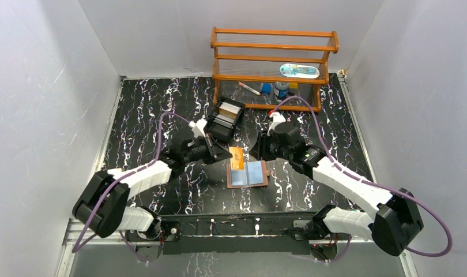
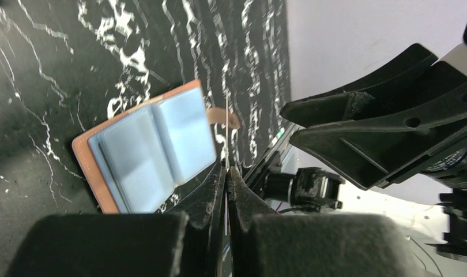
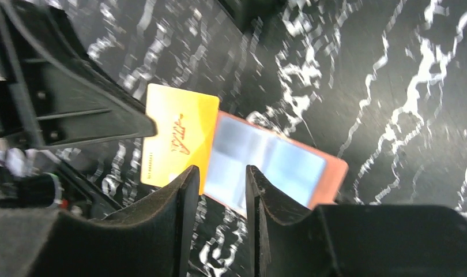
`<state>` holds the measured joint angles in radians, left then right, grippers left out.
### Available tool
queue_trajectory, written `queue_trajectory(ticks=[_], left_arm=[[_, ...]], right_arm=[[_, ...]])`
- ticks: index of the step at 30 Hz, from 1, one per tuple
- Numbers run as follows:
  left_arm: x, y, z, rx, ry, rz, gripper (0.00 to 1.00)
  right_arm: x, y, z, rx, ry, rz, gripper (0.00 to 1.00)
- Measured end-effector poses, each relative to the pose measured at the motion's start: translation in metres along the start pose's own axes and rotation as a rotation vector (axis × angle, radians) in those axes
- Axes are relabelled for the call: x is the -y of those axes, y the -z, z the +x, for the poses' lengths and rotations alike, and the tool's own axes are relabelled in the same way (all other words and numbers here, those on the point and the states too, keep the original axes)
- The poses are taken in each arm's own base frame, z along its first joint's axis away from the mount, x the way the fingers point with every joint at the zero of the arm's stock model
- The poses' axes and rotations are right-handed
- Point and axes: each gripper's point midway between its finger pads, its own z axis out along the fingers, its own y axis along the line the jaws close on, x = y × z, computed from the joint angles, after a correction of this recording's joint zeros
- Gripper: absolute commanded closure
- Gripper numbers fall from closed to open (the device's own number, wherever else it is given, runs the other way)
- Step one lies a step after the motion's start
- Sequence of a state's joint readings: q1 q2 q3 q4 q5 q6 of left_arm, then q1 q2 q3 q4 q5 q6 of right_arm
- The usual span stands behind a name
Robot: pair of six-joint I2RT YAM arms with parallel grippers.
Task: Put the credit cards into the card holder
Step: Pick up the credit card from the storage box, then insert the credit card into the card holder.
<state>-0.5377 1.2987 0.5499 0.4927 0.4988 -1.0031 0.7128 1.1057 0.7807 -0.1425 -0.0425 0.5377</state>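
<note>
Tan-brown leather folding card holder (image 1: 248, 174) lies open and flat on the black white-veined marble table (image 1: 150, 115), just toward 6 o'clock from the table's middle in the top view. Pale blue inner pockets face up. Snap tab (image 2: 224, 118) sticks out on its 3 o'clock side.

Left gripper (image 2: 226, 173) is pressed together on an orange-yellow rectangular plastic credit card (image 3: 176, 135). Its own wrist view shows the card edge-on, a thin pale line running out from between the fingertips. In the top view this card sits at 11 o'clock of the holder, and its lower edge overlaps the holder's upper left corner. It doesn't touch the leather. Card is off the table, tilted, printed face toward the right wrist camera.

Right gripper (image 3: 221, 173) hovers at 1 o'clock of the holder. Its fingers are spread with a clear gap and nothing is clamped — card and holder show through the gap beyond.

Black open-topped rectangular tray (image 1: 221, 133) sits at 11 o'clock of the held card, with more cards, pale and white, standing inside. Orange-brown wooden three-tier rack (image 1: 274, 59) stands at 12 o'clock against the back wall, with small items on its shelves too small to name.
</note>
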Motion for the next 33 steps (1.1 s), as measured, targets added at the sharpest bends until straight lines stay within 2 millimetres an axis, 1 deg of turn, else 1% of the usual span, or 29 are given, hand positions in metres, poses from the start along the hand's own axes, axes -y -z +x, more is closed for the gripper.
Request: queue_trajectory(ticks=[3, 6, 10, 16, 22, 28, 33], left_arm=[[-0.014, -0.013, 0.018, -0.047, 0.023, -0.045, 1.00], [-0.024, -0.024, 0.030, -0.073, 0.040, -0.072, 1.00], [-0.035, -0.032, 0.038, -0.087, 0.047, -0.102, 1.00], [-0.046, -0.038, 0.044, -0.095, 0.050, -0.133, 1.00], [-0.050, -0.043, 0.046, -0.097, 0.041, -0.133, 1.00], [-0.061, -0.048, 0.057, -0.126, 0.054, -0.159, 1.00], [-0.061, -0.049, 0.059, -0.124, 0.060, -0.159, 1.00]], right_arm=[[0.023, -0.010, 0.029, -0.095, 0.016, 0.071, 0.61], [0.039, -0.018, 0.049, -0.164, 0.026, 0.114, 0.62], [0.052, -0.027, 0.067, -0.232, 0.039, 0.153, 0.63], [0.067, -0.033, 0.084, -0.289, 0.054, 0.197, 0.64], [0.078, -0.034, 0.097, -0.325, 0.058, 0.228, 0.66], [0.090, -0.034, 0.117, -0.373, 0.053, 0.261, 0.67], [0.091, -0.036, 0.117, -0.362, 0.046, 0.257, 0.68]])
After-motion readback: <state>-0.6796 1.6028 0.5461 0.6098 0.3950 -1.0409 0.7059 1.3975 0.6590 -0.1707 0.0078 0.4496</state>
